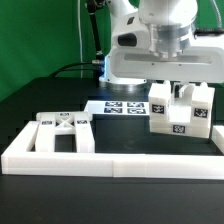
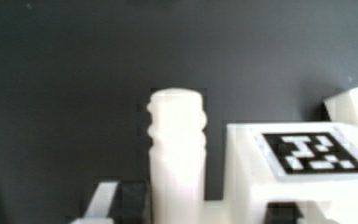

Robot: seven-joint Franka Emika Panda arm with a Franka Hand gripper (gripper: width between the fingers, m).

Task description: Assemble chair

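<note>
The chair is in pieces. A blocky white cluster (image 1: 181, 115) with black-and-white tags stands at the exterior view's right, behind the rail. A ladder-like frame (image 1: 64, 131) lies flat at the left. My gripper (image 1: 174, 90) reaches down into the top of the cluster. In the wrist view my gripper (image 2: 208, 208) is shut on a rounded white chair leg (image 2: 176, 140), which runs out from between the jaws. One finger (image 2: 123, 205) shows beside it. A tagged white block (image 2: 311, 156) sits right next to the leg. The contact points are hidden.
A long low white border rail (image 1: 110, 162) runs across the front. The marker board (image 1: 118, 107) lies on the black table behind the pieces. The arm's white body (image 1: 150, 45) hangs over the right half, in front of a green backdrop.
</note>
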